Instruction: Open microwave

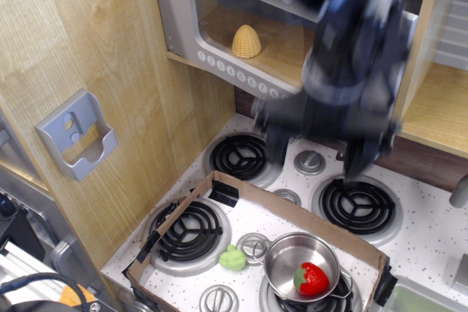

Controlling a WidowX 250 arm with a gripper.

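The microwave [219, 31] is at the top of the view, with a grey door, a clear window and a row of round number buttons. The door stands swung partly outward on its left hinge, and the light wood interior shows behind it. Its right edge and handle are hidden behind my arm. My gripper [316, 155] is blurred by motion and hangs below the door, above the back burners. Its two dark fingers [276, 147] are spread apart with nothing between them. It does not touch the door.
A yellow toy beehive shape [246, 40] sits inside the microwave. A grey wall holder [77, 135] is on the wood panel at left. On the stove, a cardboard tray [219, 180] holds a steel pot [296, 257] with a strawberry [311, 278] and a green toy [233, 258].
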